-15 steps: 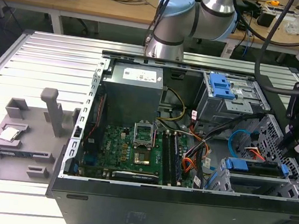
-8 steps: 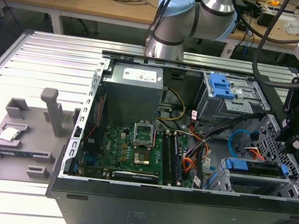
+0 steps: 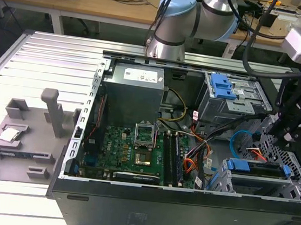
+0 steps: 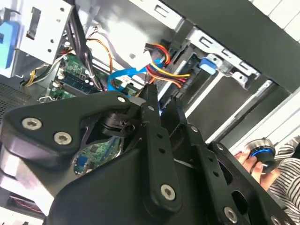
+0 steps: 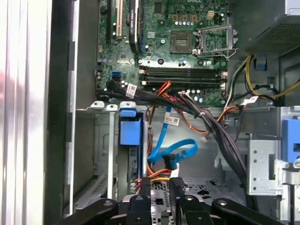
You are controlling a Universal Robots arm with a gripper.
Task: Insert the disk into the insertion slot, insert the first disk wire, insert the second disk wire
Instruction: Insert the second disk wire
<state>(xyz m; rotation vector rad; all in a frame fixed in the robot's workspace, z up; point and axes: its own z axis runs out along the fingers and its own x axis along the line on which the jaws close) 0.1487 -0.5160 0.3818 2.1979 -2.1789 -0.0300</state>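
Observation:
The disk [image 3: 258, 168], silver with a bright blue caddy, lies inside the insertion slot [image 3: 296, 167], a low bay in the perforated silver cage at the exterior view's right. My gripper [image 3: 287, 138] hangs just above that cage. In the first wrist view my gripper [image 5: 161, 183] has its two black fingers [image 5: 146, 186] a small gap apart, and only perforated metal shows between them. A blue flat disk wire [image 5: 171, 150] curls loose just ahead of the fingertips. A red, yellow and orange wire bundle [image 5: 157, 173] ends beside one finger. The second wrist view shows my gripper [image 4: 163, 105] below the same wires [image 4: 164, 70].
The open computer case [image 3: 127, 218] holds a green motherboard [image 3: 130, 148], a power supply [image 3: 135, 83] and a grey cage with a blue latch [image 3: 223, 87]. Thick black cables [image 5: 220, 136] cross nearby. A person's hand [image 4: 251, 161] holds a round knob outside the case. A grey fixture [image 3: 23, 130] sits left.

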